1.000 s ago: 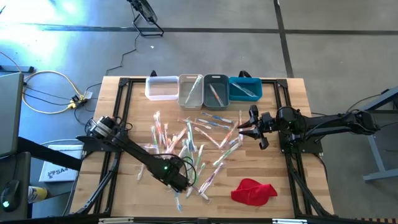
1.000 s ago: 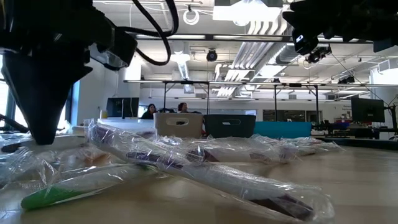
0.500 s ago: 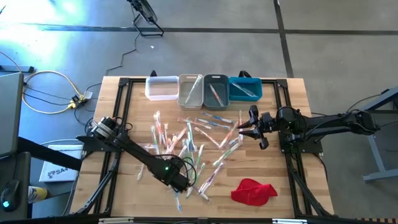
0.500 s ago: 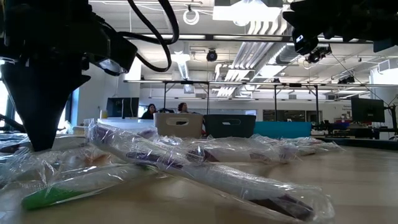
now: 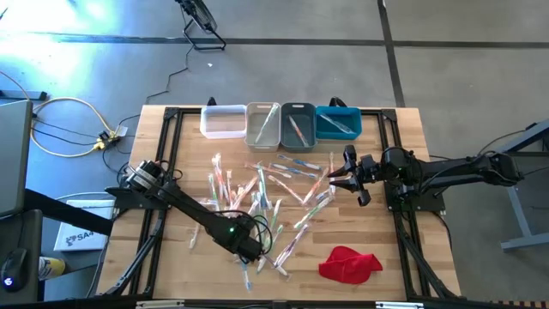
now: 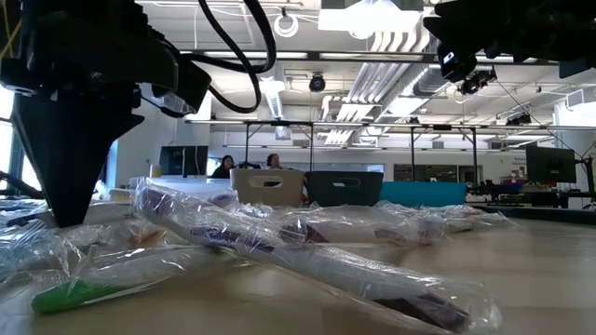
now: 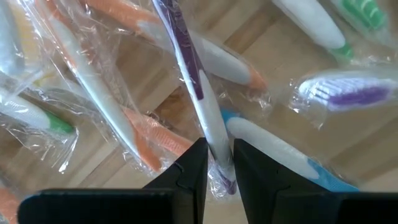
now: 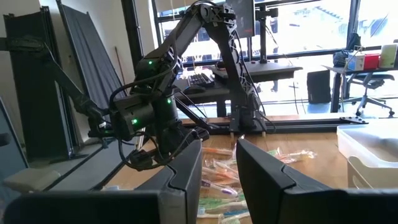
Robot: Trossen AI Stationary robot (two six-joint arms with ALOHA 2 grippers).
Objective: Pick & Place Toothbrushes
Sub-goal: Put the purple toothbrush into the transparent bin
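Observation:
Many wrapped toothbrushes lie scattered over the middle of the wooden table. My left gripper points down into the near part of the pile and is part open around a white-and-purple toothbrush in a clear wrapper. In the low view it shows as a dark cone set among the wrappers. My right gripper hangs level above the pile's right side. Its fingers stand a little apart with nothing between them. My left gripper lowers its two parted fingers around the white-and-purple toothbrush near one end of its handle, wrapper and all. The fingers come from above, pointing down, and lie across the stick. The rest of the toothbrush runs away from the fingers over other wrapped toothbrushes.
Along the far edge stand a white bin, a beige bin, a grey bin and a blue bin, some with toothbrushes in them. A red cloth lies near the front right. People sit at desks beyond the table.

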